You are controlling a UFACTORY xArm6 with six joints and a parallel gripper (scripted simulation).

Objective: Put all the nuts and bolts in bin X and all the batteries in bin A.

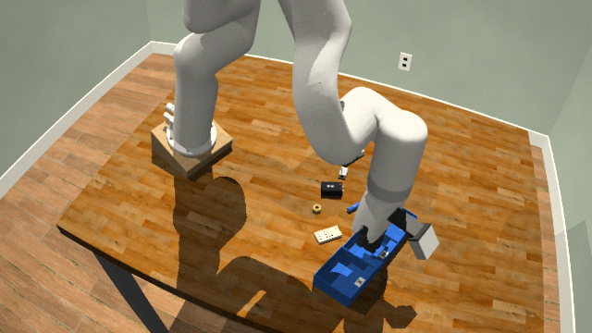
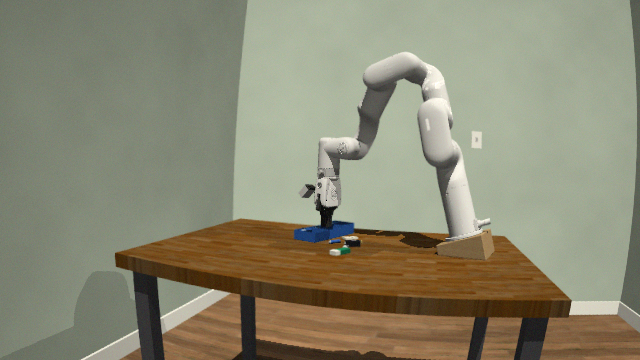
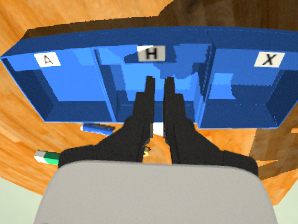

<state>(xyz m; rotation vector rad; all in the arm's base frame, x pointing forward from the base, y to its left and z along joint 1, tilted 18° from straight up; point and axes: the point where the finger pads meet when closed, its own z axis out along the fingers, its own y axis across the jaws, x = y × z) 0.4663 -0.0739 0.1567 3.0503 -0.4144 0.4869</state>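
Brass-coloured small ring nut (image 1: 316, 209), hard and slippery, wants pinching across its flats; black gripper (image 3: 158, 86), jaws nearly together, holds nothing.

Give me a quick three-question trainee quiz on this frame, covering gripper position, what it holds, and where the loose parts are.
1. Multiple choice: the gripper hangs over which compartment of the blue bin tray? a) A b) H c) X
2. True or false: the brass nut already lies in the X compartment.
3. Fill in: the gripper's fingers are nearly together and hold ____.

Key: 1 b, the label H sits just beyond the fingertips. 2 false, the brass nut lies on the table. 3 nothing.
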